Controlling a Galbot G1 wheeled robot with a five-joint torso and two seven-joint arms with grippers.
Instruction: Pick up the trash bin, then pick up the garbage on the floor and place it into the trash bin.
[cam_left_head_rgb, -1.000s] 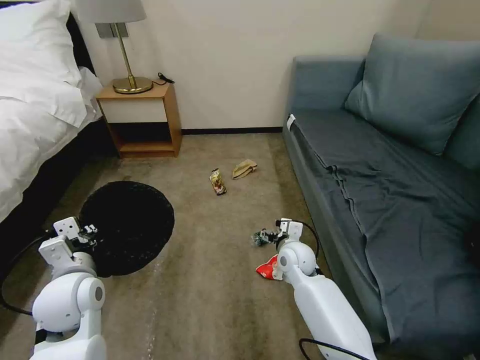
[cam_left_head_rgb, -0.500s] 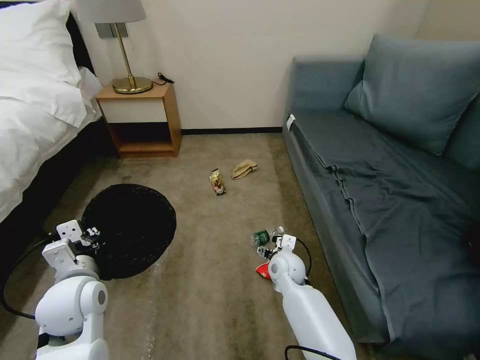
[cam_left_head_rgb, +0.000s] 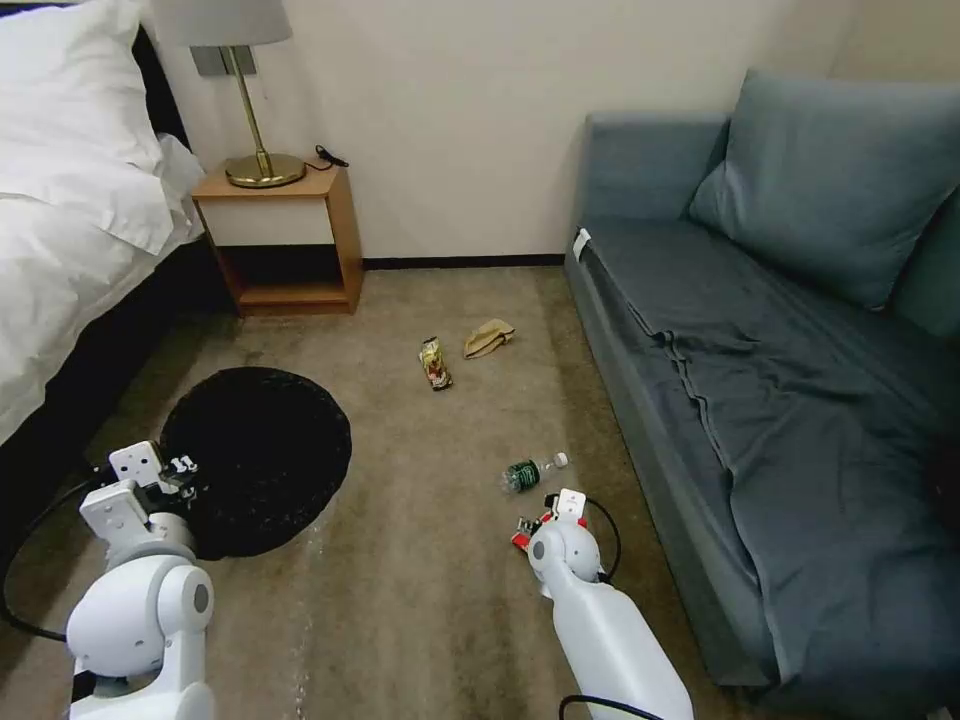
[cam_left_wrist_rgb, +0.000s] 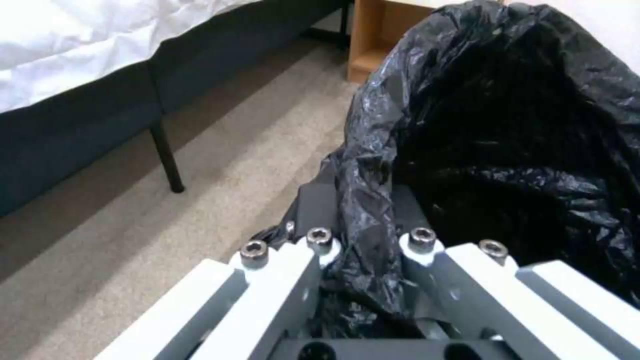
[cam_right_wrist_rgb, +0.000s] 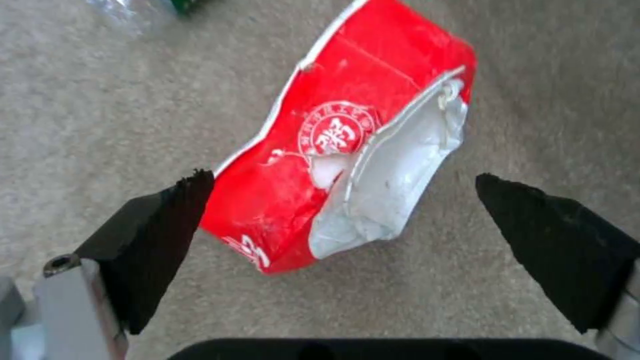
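Your right end effector (cam_right_wrist_rgb: 343, 200) has pulled back from the bottle (cam_left_head_rgb: 527, 472), spread wide over the red wrapper (cam_right_wrist_rgb: 347, 145) marked "粥"; left end effector (cam_left_wrist_rgb: 363, 240) clamps the trash bin (cam_left_wrist_rgb: 507, 150).

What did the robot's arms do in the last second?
The right gripper pulled back from the clear green-labelled bottle and now hangs open over the crumpled red-and-white wrapper. The left gripper stayed clamped on the black-bagged trash bin. All litter stayed put.
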